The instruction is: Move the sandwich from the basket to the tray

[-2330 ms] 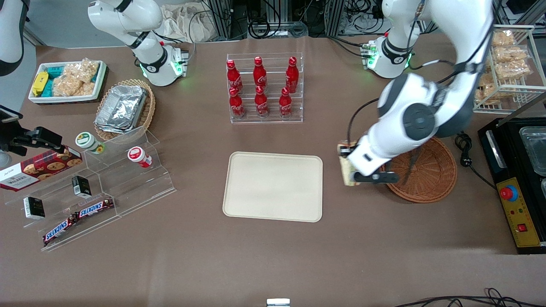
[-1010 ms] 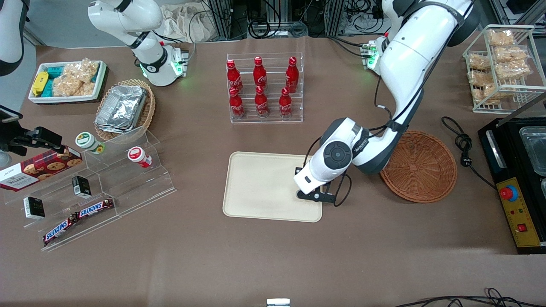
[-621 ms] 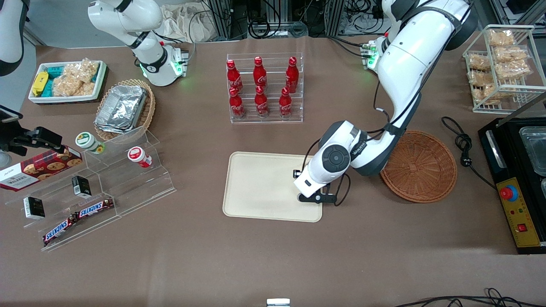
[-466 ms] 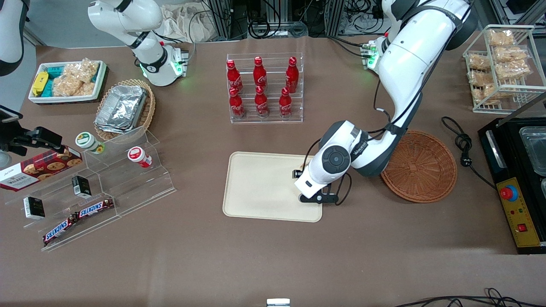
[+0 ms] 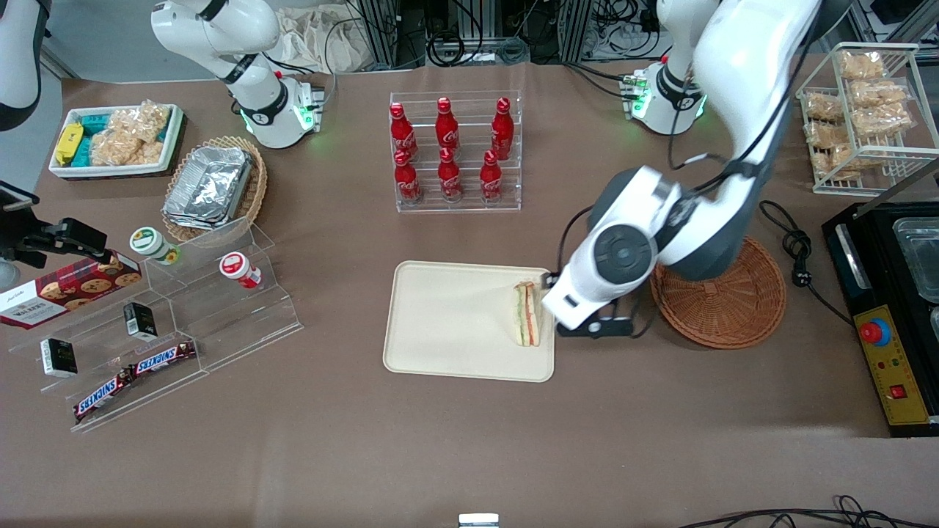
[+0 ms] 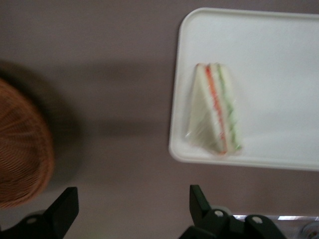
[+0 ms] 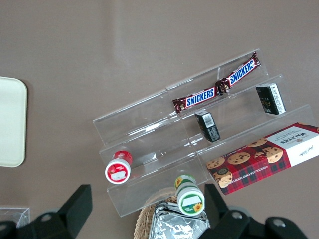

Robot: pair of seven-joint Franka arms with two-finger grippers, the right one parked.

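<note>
sandwich [image 5: 527, 314] lying in tray [image 5: 455, 323], gripper [image 6: 132, 209] parted above table, basket [image 5: 722, 301] bare

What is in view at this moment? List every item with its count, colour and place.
sandwich: one, pale bread with green and red filling, on the tray near the edge facing the basket.
tray: one, cream, mid-table.
basket: one, reddish-brown wicker, empty, beside the tray.
cola bottles: six, red, in a clear rack farther from the camera than the tray.
Snickers bars: two, brown, on the clear stepped stand.
cookie box: one, red, on that stand.
gripper: one, black, jaws open, above bare table between tray and basket.
</note>
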